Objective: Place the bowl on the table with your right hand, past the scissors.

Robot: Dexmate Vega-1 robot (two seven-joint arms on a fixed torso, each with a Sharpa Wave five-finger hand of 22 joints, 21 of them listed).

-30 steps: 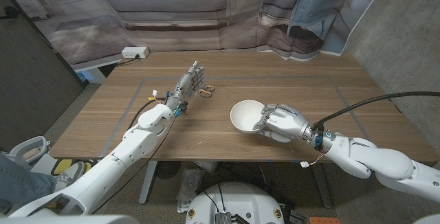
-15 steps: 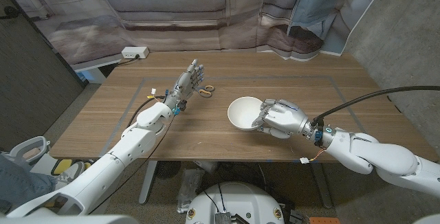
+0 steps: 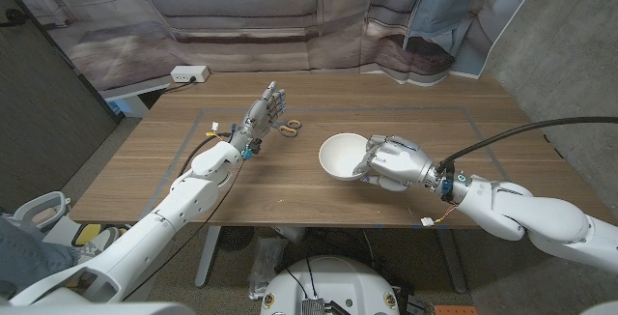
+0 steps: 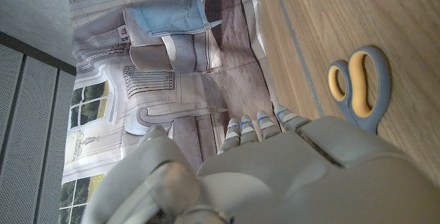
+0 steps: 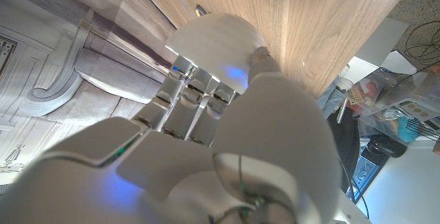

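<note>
Since the earlier shots the right hand (image 3: 391, 163) has drifted a bit to the robot's left with the round white bowl (image 3: 345, 156) in it, and the bowl now sits more level, mouth up, instead of tipped. Nothing else has budged: the left hand (image 3: 266, 114) is in the same spot, and the grey-and-tan-handled scissors (image 3: 288, 128) haven't moved.

So where we're at: the right hand's fingers are wrapped over the bowl's rim on the robot's right side, holding it low over the wooden table (image 3: 174, 160). I honestly can't tell whether the bowl is touching the wood yet or just above it. It's near the middle of the table, on the near side of the scissors and off to their right.

Left hand is holding nothing, fingers straight and apart, standing up just beside the scissors.

My read is we're mid-carry. The bowl looks like it has to go further away from the robot, beyond the scissors, then down and let go. Worth steering wide of the left hand on the way.
</note>
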